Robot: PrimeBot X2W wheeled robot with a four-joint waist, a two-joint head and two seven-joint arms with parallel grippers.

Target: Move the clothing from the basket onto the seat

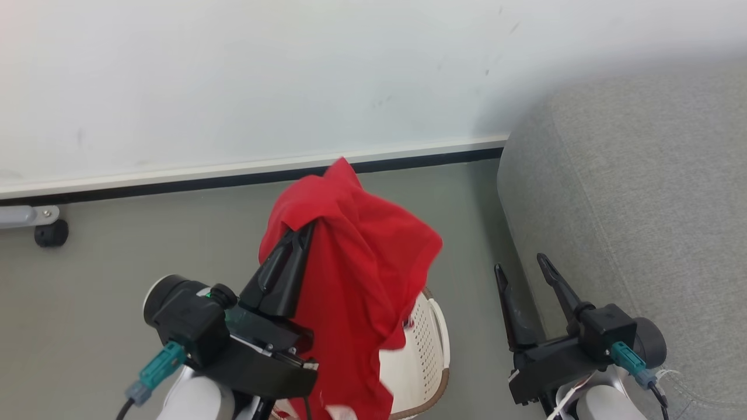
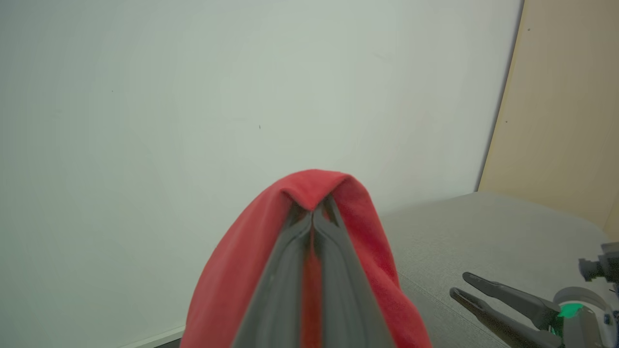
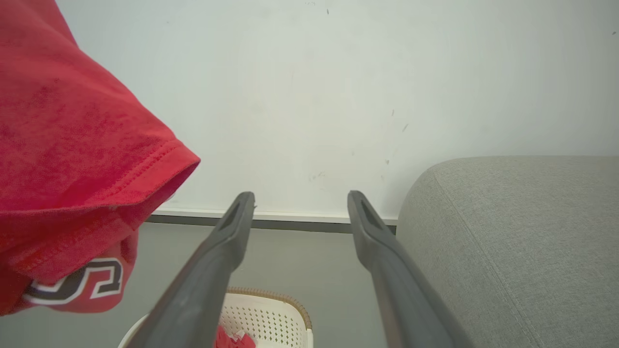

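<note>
In the head view you have one red shirt (image 1: 362,280) pinched in your left gripper (image 1: 304,232), whose two fingers are pressed together on the cloth. The shirt hangs in the air above the one white basket (image 1: 429,344) on the floor (image 1: 117,251). Your right gripper (image 1: 519,262) stands with its two fingers spread and nothing between them, just beside the one grey sofa (image 1: 642,204), at its front edge.

In the left wrist view you see the two fingers meeting at their tips, with red fabric folded over them and falling down both sides. The sofa lies off to the right, well apart from the shirt.

In the right wrist view your spread fingers frame the basket's far rim, and a second red garment (image 3: 234,338) lies inside the basket. The held shirt hangs at the upper left, showing one white-edged letter.
</note>
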